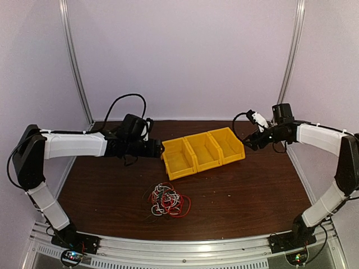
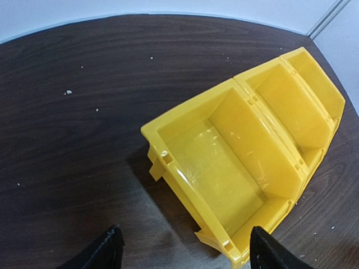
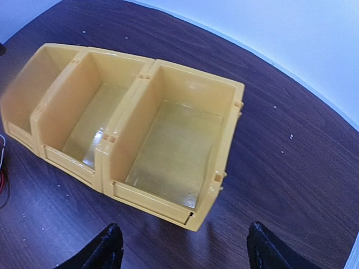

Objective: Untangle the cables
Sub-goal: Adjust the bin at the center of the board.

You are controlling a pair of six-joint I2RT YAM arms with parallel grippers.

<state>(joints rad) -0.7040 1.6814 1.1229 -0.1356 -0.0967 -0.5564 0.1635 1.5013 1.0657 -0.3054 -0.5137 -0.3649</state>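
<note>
Well apart from the cables (image 1: 168,200), left tool (image 1: 160,149) and right tool (image 1: 247,143) both hang spread

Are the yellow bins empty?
Empty: bare floors show in all three bins; the cables lie clumped on the table.

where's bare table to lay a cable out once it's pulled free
Two wide bare patches of table: one right of the cables, between the yellow bins and the near edge; one left of them, nearer than the left arm. Crowded: the narrow gap between cables and bins, and the bin ends, where the left gripper and right gripper hover.
</note>
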